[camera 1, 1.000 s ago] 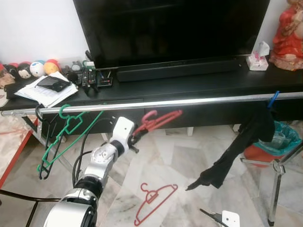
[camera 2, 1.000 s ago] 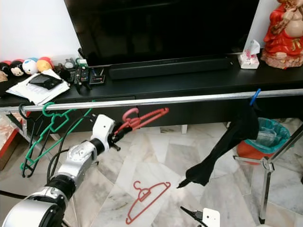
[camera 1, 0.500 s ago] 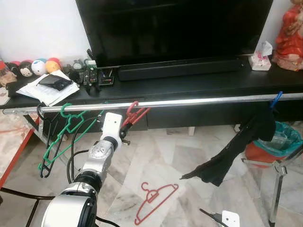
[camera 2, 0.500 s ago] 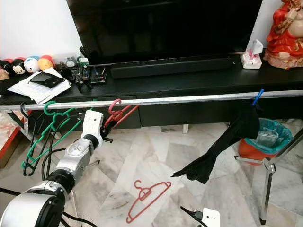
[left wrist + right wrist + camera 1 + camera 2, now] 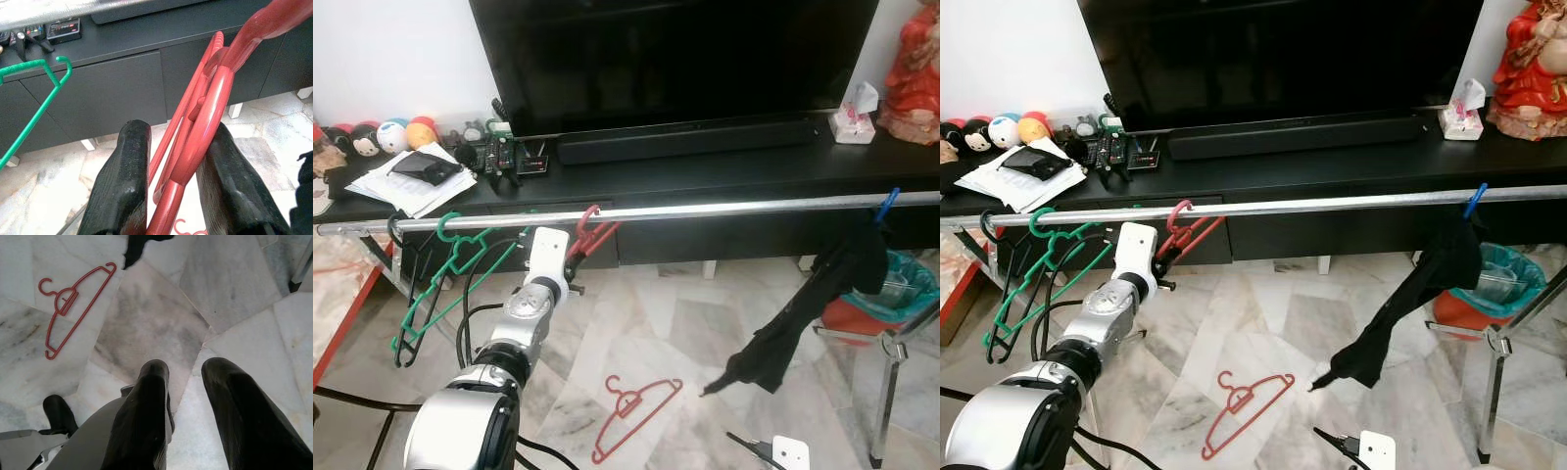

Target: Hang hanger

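left gripper (image 5: 171,181) is open around the red hanger (image 5: 590,235), its two black fingers (image 5: 122,181) apart with a gap beside the hanger's body. up and ahead of this gripper, the hanger's hook curls over the silver rail (image 5: 705,210), so the hanger looks hooked on the rail with the grip let go. just to the gripper's left a green hanger (image 5: 440,279) hangs from the same rail, with a black hanger (image 5: 406,294) beside it. far along the rail to the gripper's right, a black cloth (image 5: 813,304) hangs down, pinned by a blue peg (image 5: 881,204). beyond the rail, past the gripper, a black surface (image 5: 724,176) carries a tv (image 5: 675,59), a soundbar (image 5: 685,145), papers (image 5: 411,186) and small toys (image 5: 372,137). below and to the right of the left gripper, a second red hanger (image 5: 631,416) lies flat on the marble floor (image 5: 675,323).

right gripper (image 5: 188,382) hangs low over the floor, its fingers apart and holding nothing, with that floor hanger ahead of it.
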Available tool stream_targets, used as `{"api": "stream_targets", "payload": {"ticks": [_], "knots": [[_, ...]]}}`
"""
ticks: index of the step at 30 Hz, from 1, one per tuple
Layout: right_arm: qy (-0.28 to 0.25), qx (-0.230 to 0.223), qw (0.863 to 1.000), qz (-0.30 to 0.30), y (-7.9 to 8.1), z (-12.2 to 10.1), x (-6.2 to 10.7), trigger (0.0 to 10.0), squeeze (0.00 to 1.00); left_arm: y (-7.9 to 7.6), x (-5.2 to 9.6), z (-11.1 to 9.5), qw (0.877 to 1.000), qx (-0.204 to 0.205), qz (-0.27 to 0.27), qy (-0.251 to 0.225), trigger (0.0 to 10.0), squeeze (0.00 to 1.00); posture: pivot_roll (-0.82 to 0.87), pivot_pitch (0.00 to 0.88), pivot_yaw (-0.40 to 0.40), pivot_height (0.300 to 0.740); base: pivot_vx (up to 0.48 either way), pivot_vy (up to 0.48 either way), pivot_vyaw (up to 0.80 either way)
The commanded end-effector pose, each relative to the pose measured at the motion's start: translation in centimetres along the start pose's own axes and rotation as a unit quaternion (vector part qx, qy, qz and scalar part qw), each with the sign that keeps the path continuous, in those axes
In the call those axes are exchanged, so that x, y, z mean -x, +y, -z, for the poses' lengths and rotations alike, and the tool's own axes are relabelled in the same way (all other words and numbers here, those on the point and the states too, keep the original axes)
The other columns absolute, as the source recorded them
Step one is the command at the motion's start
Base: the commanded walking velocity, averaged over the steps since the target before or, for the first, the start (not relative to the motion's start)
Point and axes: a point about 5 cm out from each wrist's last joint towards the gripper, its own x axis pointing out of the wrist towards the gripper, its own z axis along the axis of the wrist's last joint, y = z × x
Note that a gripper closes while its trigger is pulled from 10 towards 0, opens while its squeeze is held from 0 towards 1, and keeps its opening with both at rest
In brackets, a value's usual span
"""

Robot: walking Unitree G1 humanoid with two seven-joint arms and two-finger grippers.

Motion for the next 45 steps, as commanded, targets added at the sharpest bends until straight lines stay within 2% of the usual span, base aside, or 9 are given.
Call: {"api": "stream_targets", "payload": {"ticks": [1,8,12,16,20,27,31,39,45], "knots": [[0.001,-0.002,1.000,-0.002,0.3,0.2,0.1,10.0,0.00,0.1,0.0,0.4,1.000,-0.014,-0.004,0.023,10.0,0.00,-0.26,0.000,0.119,0.740,0.000,0.000,0.00],[0.001,-0.008,1.000,-0.002,0.6,0.2,0.1,10.0,0.00,-0.1,0.3,2.2,0.997,-0.030,0.001,0.077,10.0,0.00,-0.26,0.000,0.133,0.740,0.000,0.000,0.00],[0.001,-0.009,1.000,-0.003,0.6,0.2,0.1,10.0,0.00,-0.1,0.4,2.6,0.996,-0.033,0.001,0.087,10.0,0.00,-0.26,0.000,0.136,0.740,0.000,0.000,0.00],[0.000,-0.012,1.000,-0.004,0.7,0.2,0.1,10.0,0.00,0.3,0.1,0.7,0.999,0.023,-0.010,0.025,10.0,0.00,-0.26,0.000,0.139,0.740,0.000,0.000,0.00],[0.000,-0.011,1.000,-0.004,0.7,0.2,0.1,10.0,0.00,-0.1,-0.3,-1.3,0.998,0.042,0.021,-0.037,10.0,0.00,-0.26,0.000,0.138,0.740,0.000,0.000,0.00],[-0.001,-0.010,1.000,-0.003,0.6,0.2,0.1,10.0,0.00,0.5,-0.4,-2.4,0.996,0.064,0.003,-0.065,10.0,0.00,-0.26,0.000,0.131,0.740,0.000,0.000,0.00],[-0.001,-0.008,1.000,-0.003,0.5,0.2,0.1,10.0,0.00,1.0,-0.6,-2.7,0.996,0.066,-0.027,-0.056,10.0,0.00,-0.25,0.000,0.130,0.740,0.000,0.000,0.00],[0.000,-0.008,1.000,-0.002,0.5,0.2,0.1,10.0,0.00,1.8,-0.8,-2.3,0.994,0.060,-0.088,0.000,10.0,0.00,-0.27,0.000,0.133,0.740,0.000,0.000,0.00],[0.002,-0.008,1.000,0.000,0.4,0.4,0.1,10.0,0.00,2.6,-0.7,-1.6,0.985,0.101,-0.136,0.033,10.0,0.00,-0.27,0.000,0.132,0.740,0.000,0.000,0.00]]}}
